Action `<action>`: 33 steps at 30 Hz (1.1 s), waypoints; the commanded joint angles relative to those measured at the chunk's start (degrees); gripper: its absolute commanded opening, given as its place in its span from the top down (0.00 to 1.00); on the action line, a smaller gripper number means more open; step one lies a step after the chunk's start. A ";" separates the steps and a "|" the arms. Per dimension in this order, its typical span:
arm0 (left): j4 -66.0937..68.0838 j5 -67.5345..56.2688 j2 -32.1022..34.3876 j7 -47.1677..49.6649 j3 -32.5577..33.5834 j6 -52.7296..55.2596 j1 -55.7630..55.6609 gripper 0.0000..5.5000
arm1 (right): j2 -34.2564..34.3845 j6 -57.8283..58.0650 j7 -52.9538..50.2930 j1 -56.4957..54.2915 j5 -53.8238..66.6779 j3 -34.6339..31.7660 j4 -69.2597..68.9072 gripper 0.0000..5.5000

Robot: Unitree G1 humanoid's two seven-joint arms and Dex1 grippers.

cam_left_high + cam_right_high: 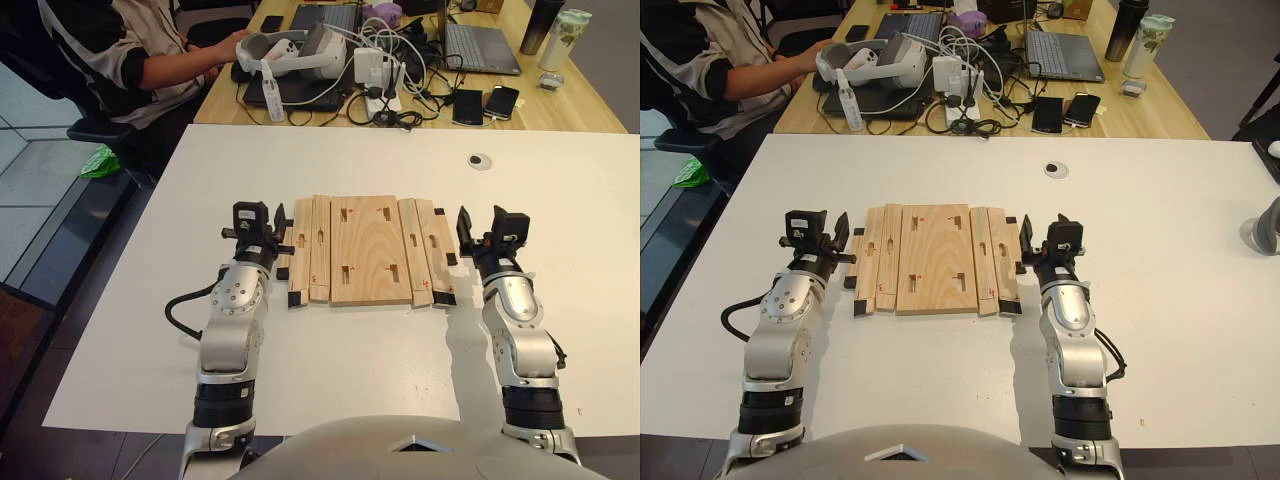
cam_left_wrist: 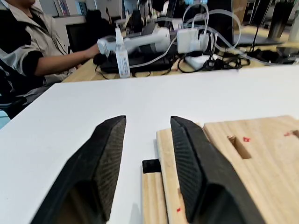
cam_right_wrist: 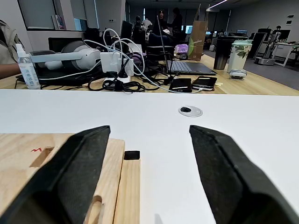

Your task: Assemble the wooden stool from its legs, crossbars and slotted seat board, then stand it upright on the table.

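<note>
Stool boards [image 1: 370, 250] lie between left tool [image 1: 281, 236], right tool [image 1: 474, 236].

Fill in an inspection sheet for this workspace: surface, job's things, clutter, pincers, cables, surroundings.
Surface: white table, parts lying flat on it.
Job's things: slotted seat board in the middle; left strips and right strips side by side along it; nothing assembled.
Clutter: round grommet behind the parts.
Pincers: left pincer open at the left strips; right pincer open at the right strips; neither holds anything.
Cables: tangled cables on the far desk.
Surroundings: wooden desk with headset, laptops, phones.
</note>
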 commanded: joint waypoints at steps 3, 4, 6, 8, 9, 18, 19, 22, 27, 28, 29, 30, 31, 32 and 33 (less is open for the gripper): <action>0.30 0.71 -2.06 0.01 -2.29 -9.15 4.04 0.65 | 0.60 -4.11 3.24 2.11 1.70 1.12 -0.94 0.40; 0.46 0.86 -2.07 -0.09 -2.55 -9.86 4.22 0.65 | 0.61 -4.12 3.15 2.02 1.77 0.84 -0.68 0.40; 0.89 1.08 -1.88 -0.27 -2.81 -10.95 4.22 0.65 | 0.64 -4.25 3.14 1.99 1.77 0.65 -0.31 0.40; 1.19 1.18 -1.63 -0.34 -2.79 -11.74 4.05 0.65 | 0.75 -4.35 3.20 1.98 1.69 0.56 -0.13 0.40; 1.27 1.24 -1.49 -0.34 -2.72 -11.93 3.96 0.65 | 0.80 -4.35 3.17 1.99 1.65 0.48 -0.09 0.40; 1.93 4.23 -2.78 3.65 -2.14 -12.39 3.59 0.65 | 1.73 -5.11 1.85 1.77 0.71 -0.16 1.29 0.40; 2.05 4.76 -3.35 4.85 -2.01 -12.81 3.74 0.65 | 1.89 -5.52 1.43 1.72 0.43 -0.31 1.58 0.40; 2.55 5.98 -5.62 8.49 -1.47 -14.02 4.16 0.65 | 2.05 -6.91 0.35 1.85 -0.58 -0.38 2.13 0.40; 3.31 8.28 -7.18 9.22 -5.36 -15.97 4.59 0.65 | 2.12 -10.46 -1.40 2.62 -2.90 -0.27 3.09 0.40; 3.30 8.59 -7.14 8.92 -6.08 -16.24 4.67 0.65 | 2.05 -10.89 -1.16 2.62 -2.83 -0.20 3.21 0.40; 3.29 8.50 -7.16 8.72 -6.34 -16.38 4.73 0.65 | 2.06 -11.36 -0.80 2.68 -2.59 -0.08 3.24 0.40; 3.42 8.03 -7.17 8.36 -6.26 -16.37 4.71 0.65 | 2.01 -11.81 -0.30 2.76 -2.29 0.11 3.26 0.40; 3.86 7.58 -6.87 8.02 -5.81 -16.49 4.61 0.65 | 2.00 -12.20 -0.04 2.90 -2.22 0.25 3.27 0.40; 4.22 7.21 -6.61 7.80 -5.33 -16.54 4.50 0.65 | 2.06 -12.51 0.07 3.01 -2.07 0.21 3.38 0.40; 4.46 6.82 -6.40 7.38 -5.02 -16.50 4.41 0.65 | 2.12 -12.81 0.10 3.11 -2.06 0.19 3.47 0.40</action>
